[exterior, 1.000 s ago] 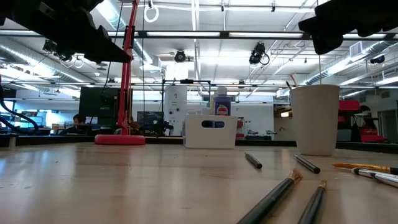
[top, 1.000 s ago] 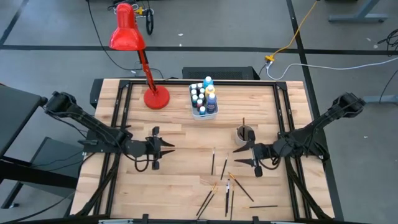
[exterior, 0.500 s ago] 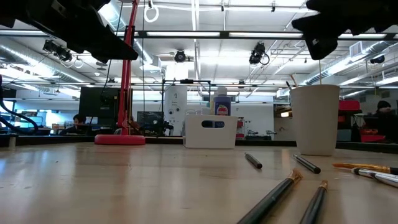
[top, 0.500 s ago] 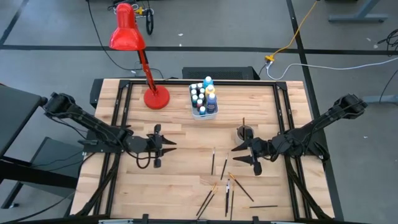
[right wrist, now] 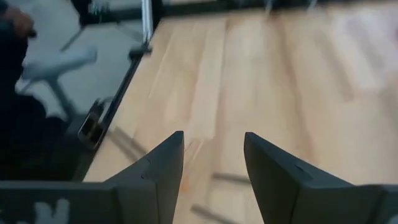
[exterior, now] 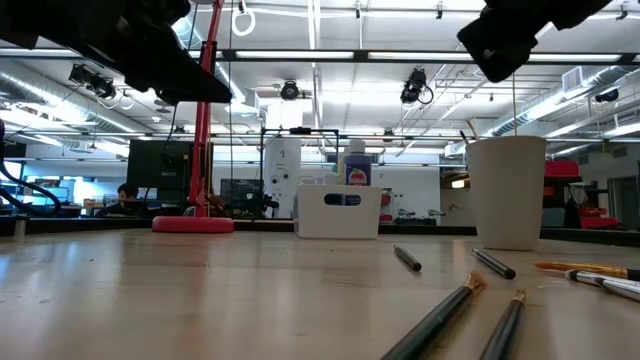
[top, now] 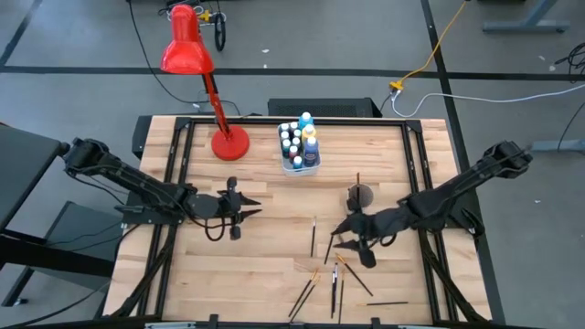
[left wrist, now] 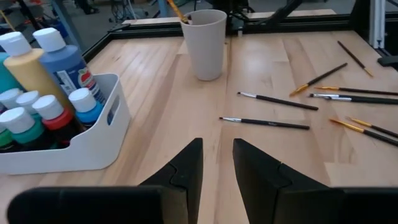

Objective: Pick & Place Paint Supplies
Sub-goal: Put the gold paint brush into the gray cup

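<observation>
Several thin paintbrushes [top: 335,274] lie flat and scattered on the wooden table, toward its near edge; the left wrist view shows them too [left wrist: 264,122]. One brush [top: 357,180] stands in a pale cup [top: 359,195]. White-capped paint bottles [left wrist: 46,106] stand in a white tub [top: 299,148] at the far middle. My left gripper [left wrist: 217,149] hovers open above the table's left middle [top: 254,206], pointing toward the tub and cup, nothing between its fingers. My right gripper [right wrist: 213,140] hovers open over the far end of the brush scatter [top: 336,234], clear of the brushes.
A red desk lamp [top: 187,50] stands on its round base [top: 229,144] at the far left. Black frame rails [top: 174,174] run along the table's sides. Bare wood lies between the two grippers and left of the brushes [top: 265,265].
My right gripper has moved toward the table's left and near edge and rolled about its axis; it now hangs over the brushes beside the cup. My left gripper has swung slightly toward the far edge. Nothing on the table has moved.
</observation>
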You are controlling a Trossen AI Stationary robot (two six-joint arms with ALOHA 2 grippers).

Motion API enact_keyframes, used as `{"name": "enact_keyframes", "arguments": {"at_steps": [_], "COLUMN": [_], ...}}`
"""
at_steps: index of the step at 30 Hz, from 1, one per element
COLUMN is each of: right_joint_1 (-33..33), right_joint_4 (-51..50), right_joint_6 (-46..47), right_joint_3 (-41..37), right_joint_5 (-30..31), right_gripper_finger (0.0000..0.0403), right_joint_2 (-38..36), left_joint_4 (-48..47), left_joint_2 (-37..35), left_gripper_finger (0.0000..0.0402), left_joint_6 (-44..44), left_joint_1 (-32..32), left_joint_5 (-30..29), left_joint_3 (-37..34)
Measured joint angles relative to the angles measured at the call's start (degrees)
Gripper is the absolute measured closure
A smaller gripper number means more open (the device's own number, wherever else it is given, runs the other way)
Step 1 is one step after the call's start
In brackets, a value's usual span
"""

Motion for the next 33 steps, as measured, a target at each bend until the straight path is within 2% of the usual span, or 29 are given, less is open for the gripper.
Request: {"name": "enact_keyframes", "arguments": {"at_steps": [7,12,20,26,29,33], "right_joint_1": [0.02,0.04,0.04,0.04,0.04,0.04], "right_joint_4": [-11.92,-17.67,-23.96,-29.58,-31.11,-31.78], "right_joint_6": [5.61,9.9,17.52,24.43,25.2,24.39], "right_joint_3": [8.4,11.2,11.32,11.32,11.32,11.31], "right_joint_5": [-8.93,-13.58,-14.79,-14.9,-14.96,-14.81], "right_gripper_finger": [0.0234,0.0234,0.0234,0.0234,0.0234,0.0234], "right_joint_2": [6.77,9.2,9.4,9.4,9.4,9.4], "left_joint_4": [0.0,-0.02,0.0,0.0,0.02,0.02], "left_joint_2": [0.0,0.0,0.0,0.0,0.0,0.0], "left_gripper_finger": [0.0306,0.0306,0.0306,0.0306,0.0306,0.0306], "left_joint_6": [-0.02,-0.04,0.04,0.58,1.92,2.75], "left_joint_1": [0.16,0.12,0.12,0.16,0.16,0.16], "left_joint_5": [1.22,2.84,2.36,-3.83,-6.39,-6.54], "left_joint_3": [0.0,0.02,0.02,0.02,0.02,0.02]}}
